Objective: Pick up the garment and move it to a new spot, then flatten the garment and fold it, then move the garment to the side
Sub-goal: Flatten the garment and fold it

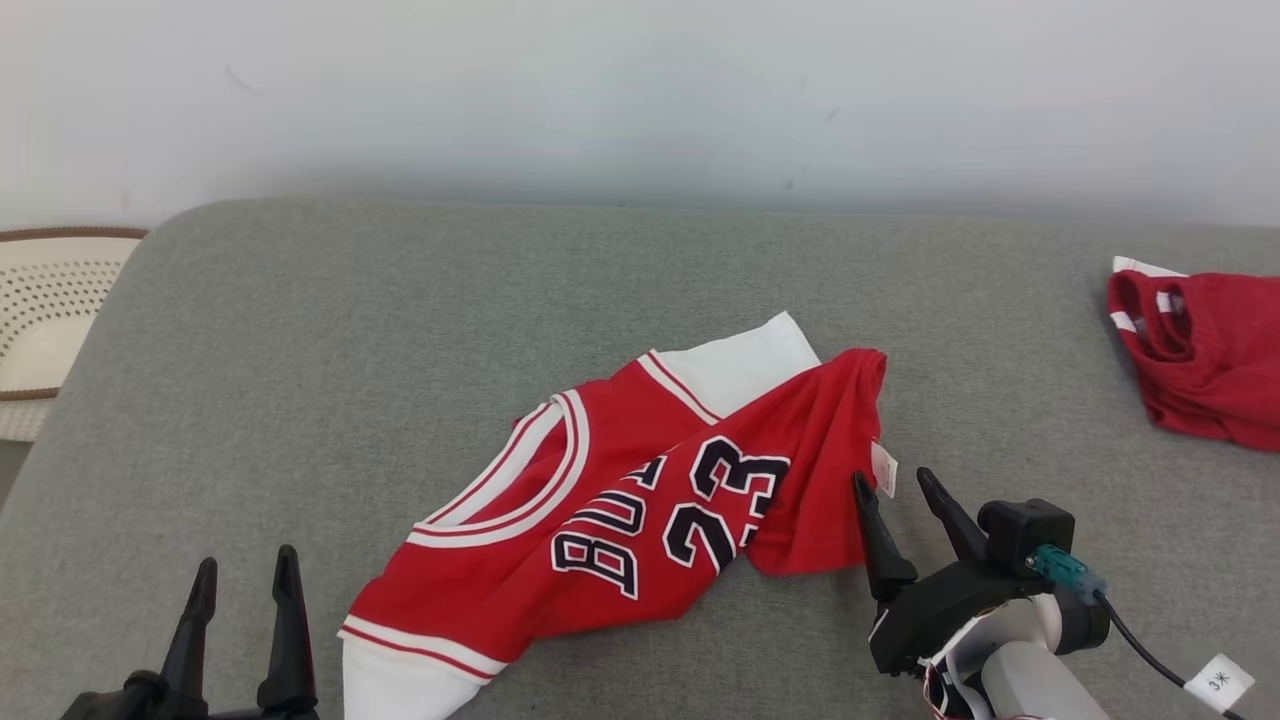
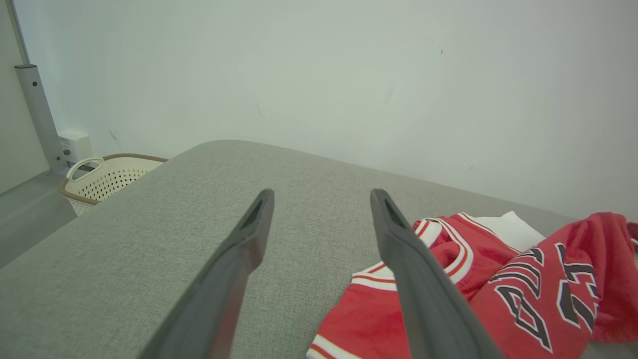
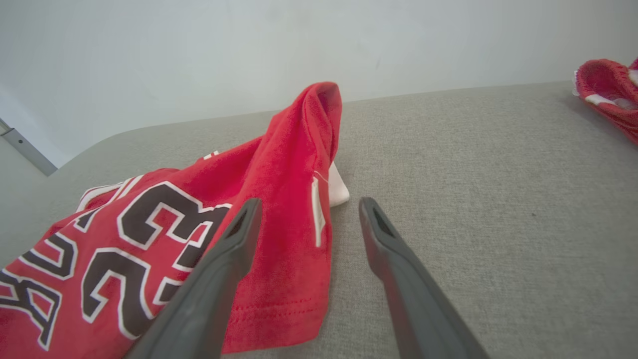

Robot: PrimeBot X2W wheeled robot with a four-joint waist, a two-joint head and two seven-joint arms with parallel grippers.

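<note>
We see the shirt (image 1: 620, 500) crumpled mid-table (image 1: 400, 300), slanting near-left to far-right. Our right claw (image 1: 890, 476), spread and empty, sits just right of its hem, nearer than our equally released left claw (image 1: 247, 556).

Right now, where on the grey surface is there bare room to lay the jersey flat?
Widest bare stretch: the grey surface behind the jersey, up to the wall. Also bare: the left part toward the basket, and the gap between jersey and the second red garment. Crowded: the near edge, where the jersey lies between the left gripper and right gripper.
</note>
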